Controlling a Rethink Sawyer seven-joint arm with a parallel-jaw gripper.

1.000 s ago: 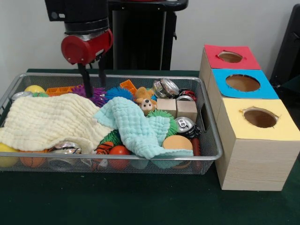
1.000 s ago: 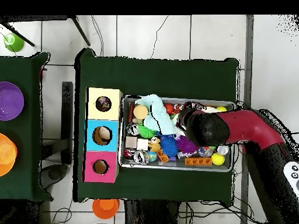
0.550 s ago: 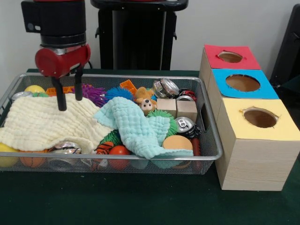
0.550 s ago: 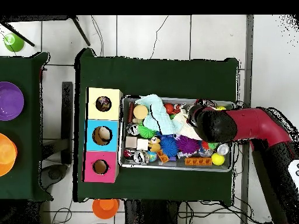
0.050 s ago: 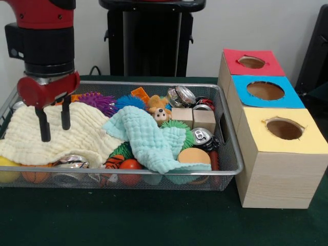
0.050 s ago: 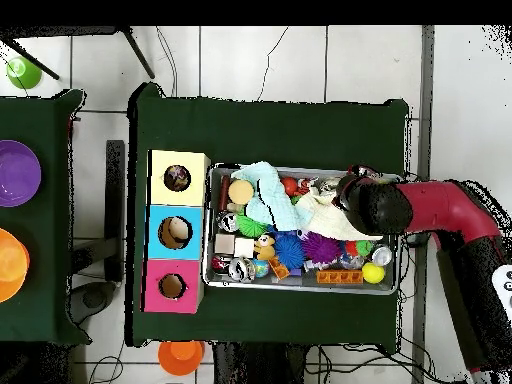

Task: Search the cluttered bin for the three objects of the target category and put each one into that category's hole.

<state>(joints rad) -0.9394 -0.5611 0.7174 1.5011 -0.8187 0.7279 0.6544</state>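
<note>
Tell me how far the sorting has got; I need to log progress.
Barely started, by the look of it. The claw hangs open and empty over the cream cloth at one end of the wire bin. Something shows inside the yellow box's hole from overhead, though what it is I cannot tell. Cans, wooden blocks and toys still crowd the bin, partly under both cloths.

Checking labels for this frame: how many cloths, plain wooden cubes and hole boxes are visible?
Cloths: 2, cream cloth, light blue cloth
Wooden cubes: 2, left cube, right cube
Hole boxes: 3, red box, blue box, yellow box
Total: 7
</note>
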